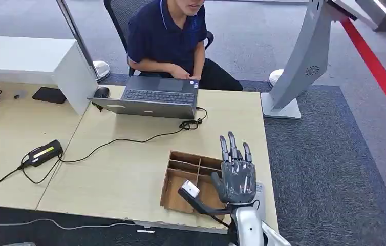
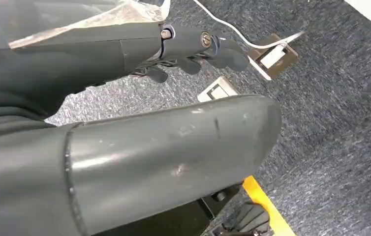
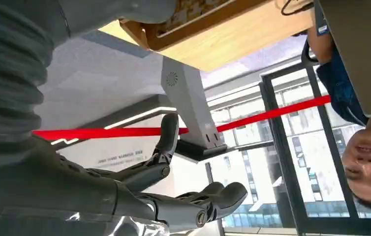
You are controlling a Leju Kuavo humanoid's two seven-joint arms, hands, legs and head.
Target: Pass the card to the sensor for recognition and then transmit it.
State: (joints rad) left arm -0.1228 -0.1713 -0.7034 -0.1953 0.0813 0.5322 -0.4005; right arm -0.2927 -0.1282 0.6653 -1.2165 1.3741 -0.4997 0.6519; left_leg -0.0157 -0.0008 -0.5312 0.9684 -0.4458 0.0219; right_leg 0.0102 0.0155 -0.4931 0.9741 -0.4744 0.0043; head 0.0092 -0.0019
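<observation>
Hiding part of the cardboard tray [image 1: 180,171], the right hand [image 1: 238,179] hovers with fingers [image 1: 232,146] spread, holding nothing.

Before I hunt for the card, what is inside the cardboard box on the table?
The cardboard box has dividers, and the compartments in view look bare. The right hand, fingers spread, and a small black-and-white device cover its near right part, so no card can be seen.

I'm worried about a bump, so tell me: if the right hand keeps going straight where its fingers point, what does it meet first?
Probably nothing soon. The right hand is raised over the cardboard tray, fingers pointing across bare table toward its far edge; the laptop lies to one side. Height is unclear.
</observation>
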